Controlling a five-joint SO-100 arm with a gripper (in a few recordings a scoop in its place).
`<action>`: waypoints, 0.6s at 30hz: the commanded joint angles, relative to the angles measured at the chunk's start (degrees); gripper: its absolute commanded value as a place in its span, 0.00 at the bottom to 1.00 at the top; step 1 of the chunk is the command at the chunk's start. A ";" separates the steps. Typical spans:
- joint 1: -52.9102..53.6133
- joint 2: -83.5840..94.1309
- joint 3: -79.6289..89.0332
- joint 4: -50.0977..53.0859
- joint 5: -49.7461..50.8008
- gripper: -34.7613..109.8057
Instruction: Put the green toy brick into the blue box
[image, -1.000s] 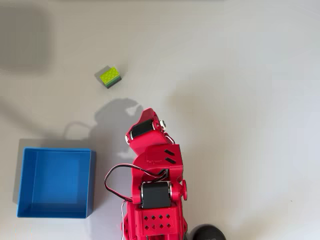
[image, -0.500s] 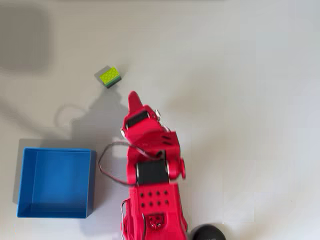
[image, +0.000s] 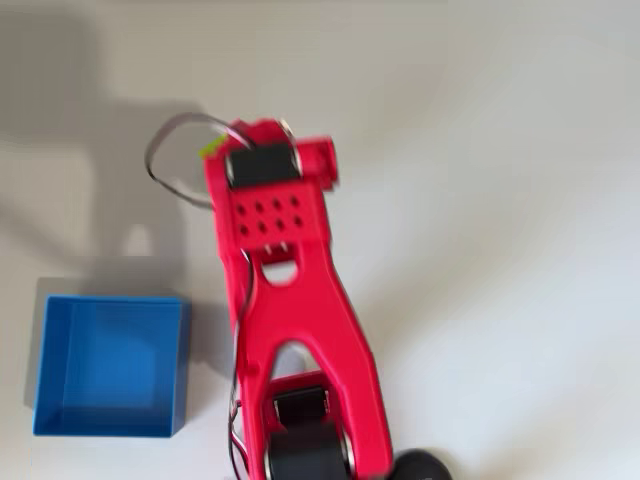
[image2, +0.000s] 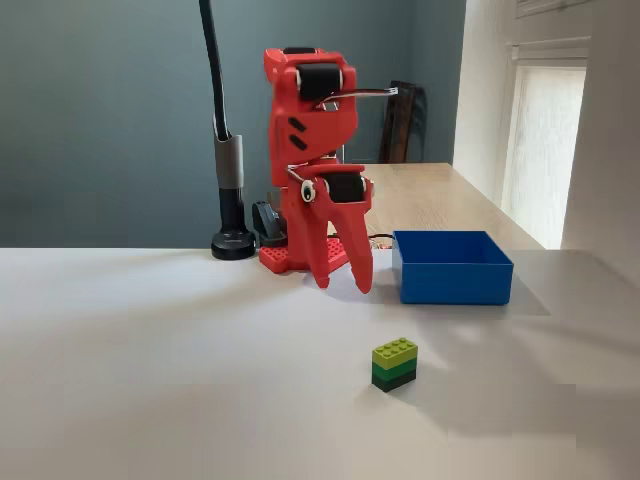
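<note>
The green toy brick sits on the white table, lime studs up, in the fixed view. In the overhead view the red arm reaches over it, and just a green sliver of the brick peeks out at the arm's left edge. My gripper hangs above the table with its fingers pointing down. It is open and holds nothing, and it lies behind the brick and a little to its left. The blue box stands empty to the right of the arm's base; in the overhead view the box is at lower left.
A black pole on a round base stands just left of the arm's base, and a black round shape shows at the overhead view's bottom edge. White tabletop spreads wide around the brick.
The arm has unfolded and stretched forward over the table, so it now covers nearly all of the brick in the overhead view. Brick and box have stayed put.
</note>
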 joint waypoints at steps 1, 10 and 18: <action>-3.25 -3.78 -13.54 4.66 0.18 0.47; -6.50 -15.47 -22.50 8.70 -0.35 0.46; -6.59 -25.14 -26.54 8.88 -1.58 0.45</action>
